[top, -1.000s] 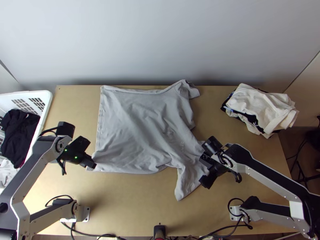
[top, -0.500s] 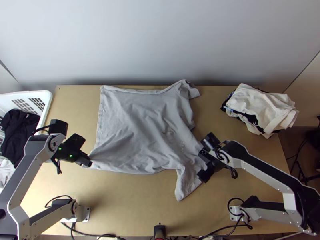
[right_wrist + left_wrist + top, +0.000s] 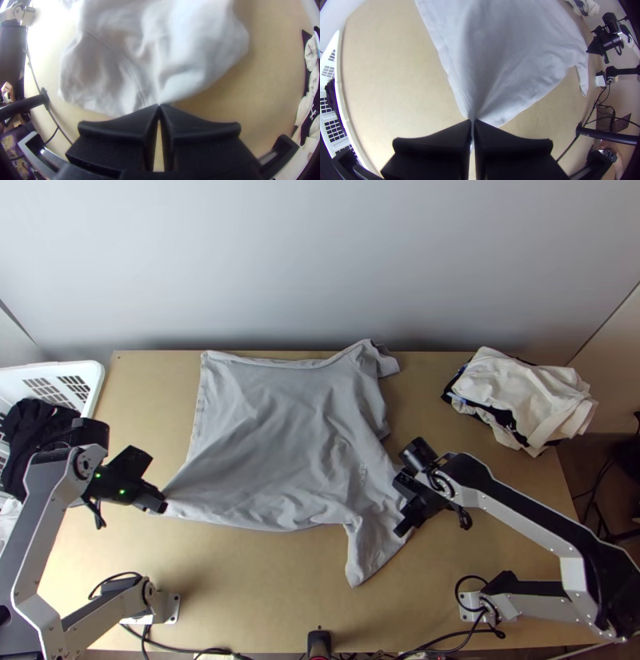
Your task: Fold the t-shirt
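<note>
Across the light wooden desk (image 3: 264, 580), the grey cloth t-shirt (image 3: 280, 436) lies spread between the left black end effector (image 3: 473, 122), closed on a hem corner, and the right black end effector (image 3: 159, 105), pinching its sleeve side.

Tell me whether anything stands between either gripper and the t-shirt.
Nothing visible does: the left gripper pinches a corner of the t-shirt, and the right gripper is closed on its edge.

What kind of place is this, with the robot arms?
Probably a lab where robots practise folding clothes: two robot arms stand at a wooden table, a grey t-shirt lies on it, and a white basket holds dark clothes.
</note>
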Robot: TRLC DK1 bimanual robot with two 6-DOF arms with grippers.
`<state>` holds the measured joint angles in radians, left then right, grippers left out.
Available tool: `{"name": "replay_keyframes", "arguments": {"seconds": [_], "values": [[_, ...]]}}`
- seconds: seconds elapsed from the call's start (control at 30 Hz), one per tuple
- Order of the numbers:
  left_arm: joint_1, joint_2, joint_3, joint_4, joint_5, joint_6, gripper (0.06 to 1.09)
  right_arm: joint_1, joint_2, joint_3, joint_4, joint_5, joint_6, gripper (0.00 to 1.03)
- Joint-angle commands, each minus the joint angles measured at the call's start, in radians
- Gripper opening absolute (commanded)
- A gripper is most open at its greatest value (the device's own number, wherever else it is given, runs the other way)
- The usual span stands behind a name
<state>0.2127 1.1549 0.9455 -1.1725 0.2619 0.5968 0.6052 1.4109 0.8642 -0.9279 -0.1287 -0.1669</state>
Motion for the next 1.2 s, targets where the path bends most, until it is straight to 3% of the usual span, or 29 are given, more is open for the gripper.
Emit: {"name": "replay_keyframes", "arguments": {"seconds": [0.0, 0.23, 0.57, 0.83, 0.87, 0.9, 0.97, 1.0, 1.07, 1.17], "values": [[0.062, -0.009, 0.021, -0.065, 0.010, 0.070, 0.09, -0.025, -0.092, 0.002, -0.123, -0.006, -0.042, 0.03], [0.103, -0.011, 0.039, -0.199, 0.010, 0.170, 0.09, -0.021, -0.196, 0.001, -0.250, -0.028, -0.082, 0.03], [0.117, -0.017, 0.039, -0.282, -0.032, 0.221, 0.09, 0.087, -0.199, 0.061, -0.473, -0.160, -0.121, 0.03], [0.108, -0.009, -0.085, -0.306, -0.148, 0.288, 0.09, 0.114, -0.161, -0.017, -0.457, -0.163, -0.140, 0.03], [0.106, -0.011, -0.085, -0.294, -0.138, 0.284, 0.09, 0.110, -0.158, -0.019, -0.447, -0.164, -0.141, 0.09], [0.105, -0.012, -0.079, -0.285, -0.118, 0.281, 0.13, 0.097, -0.158, -0.019, -0.437, -0.164, -0.141, 0.21], [0.106, -0.017, -0.057, -0.243, -0.064, 0.276, 0.53, 0.080, -0.159, -0.017, -0.411, -0.163, -0.148, 0.54], [0.113, -0.017, -0.040, -0.228, -0.038, 0.278, 0.66, 0.073, -0.159, -0.017, -0.404, -0.163, -0.148, 0.70], [0.129, -0.017, -0.011, -0.187, 0.005, 0.276, 0.80, 0.048, -0.158, -0.005, -0.387, -0.163, -0.154, 0.75], [0.162, -0.003, 0.052, -0.138, 0.069, 0.264, 0.87, 0.007, -0.162, 0.059, -0.382, -0.163, -0.152, 0.75]]}}
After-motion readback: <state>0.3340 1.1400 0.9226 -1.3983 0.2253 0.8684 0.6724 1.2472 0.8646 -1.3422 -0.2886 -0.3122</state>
